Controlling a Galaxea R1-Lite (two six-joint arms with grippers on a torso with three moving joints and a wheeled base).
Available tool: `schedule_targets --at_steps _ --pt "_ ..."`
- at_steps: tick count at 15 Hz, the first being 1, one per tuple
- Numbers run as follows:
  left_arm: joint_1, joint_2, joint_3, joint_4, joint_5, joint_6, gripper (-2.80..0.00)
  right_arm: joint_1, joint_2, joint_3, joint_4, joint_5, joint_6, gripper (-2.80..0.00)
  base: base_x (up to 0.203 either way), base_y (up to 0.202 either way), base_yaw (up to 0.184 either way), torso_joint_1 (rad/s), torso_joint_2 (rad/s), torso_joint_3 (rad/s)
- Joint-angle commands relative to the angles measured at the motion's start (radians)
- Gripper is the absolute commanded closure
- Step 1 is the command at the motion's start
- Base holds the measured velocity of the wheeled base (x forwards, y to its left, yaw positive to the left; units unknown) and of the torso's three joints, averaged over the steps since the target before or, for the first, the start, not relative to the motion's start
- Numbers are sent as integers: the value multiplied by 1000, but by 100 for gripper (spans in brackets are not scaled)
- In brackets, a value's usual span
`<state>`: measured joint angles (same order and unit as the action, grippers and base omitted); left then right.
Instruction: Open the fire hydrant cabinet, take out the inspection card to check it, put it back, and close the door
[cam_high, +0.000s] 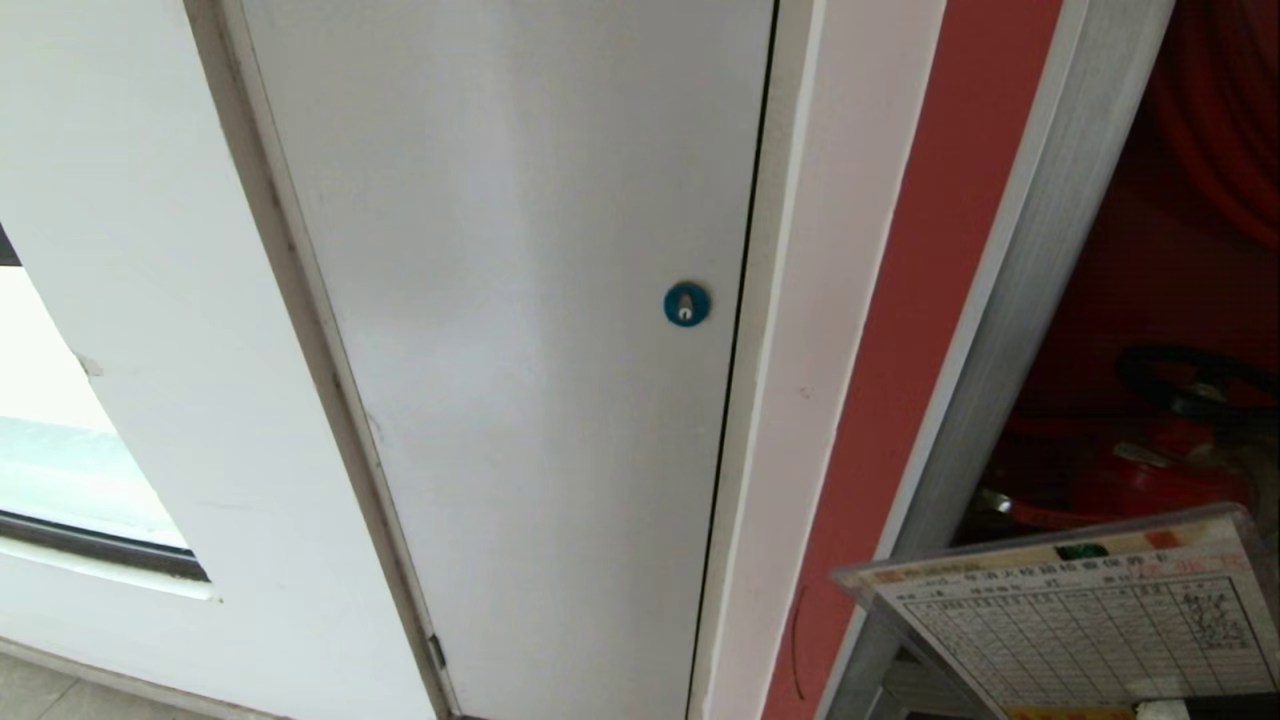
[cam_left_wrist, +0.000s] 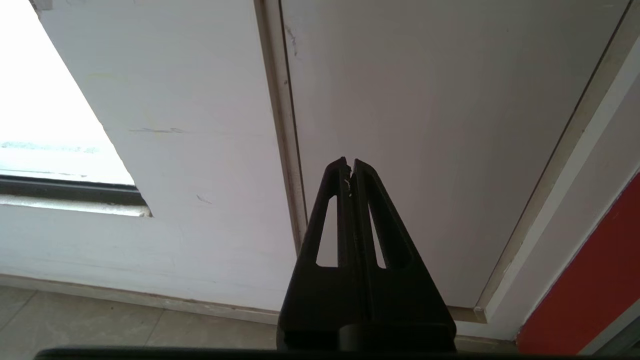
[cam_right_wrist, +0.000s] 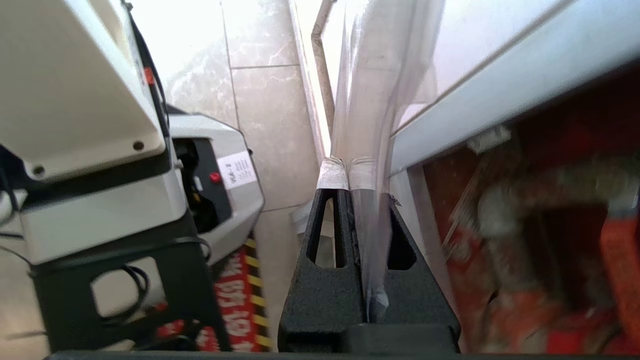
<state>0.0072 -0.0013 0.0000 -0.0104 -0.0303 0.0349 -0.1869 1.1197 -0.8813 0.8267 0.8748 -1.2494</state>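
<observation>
The fire hydrant cabinet (cam_high: 1120, 330) is left open on the right, so the red interior can be reached past its silver frame, but the lower part of that opening is pretty much blocked by the inspection card (cam_high: 1080, 615) pinched in the right gripper (cam_right_wrist: 348, 172). Deeper in, the way is crowded by a black valve wheel (cam_high: 1195, 385) and red fittings. To the left, everything is closed off by the grey-white panel (cam_high: 520, 350).
</observation>
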Motion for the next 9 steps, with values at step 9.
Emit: schedule_targets --at_steps 9 --pt "0 1 6 0 0 0 0 122 -108 -1 -10 -30 75 0 0 0 0 0 0 0"
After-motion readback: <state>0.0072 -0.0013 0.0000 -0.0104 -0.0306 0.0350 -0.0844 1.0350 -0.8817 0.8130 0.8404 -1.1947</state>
